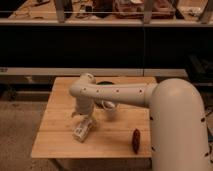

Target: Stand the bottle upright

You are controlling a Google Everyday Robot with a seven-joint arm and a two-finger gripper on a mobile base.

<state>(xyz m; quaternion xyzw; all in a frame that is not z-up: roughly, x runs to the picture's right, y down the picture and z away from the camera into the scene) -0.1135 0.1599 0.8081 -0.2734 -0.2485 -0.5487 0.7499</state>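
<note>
Wooden worktop fills the middle of your view. Your white arm reaches left across it, and the tool hangs just above the bottle; you cannot tell whether it is spread or pressed together. The bottle lies slanted near the front left, with a white cup close by and a dark bar farther right.

The robot's arm is a smooth cream-white tube with a row of small dark screw holes along it, widening at the right into a broad rounded shell. A rounded joint caps its far end, and below it the pale hand hangs low over the worktop.
</note>
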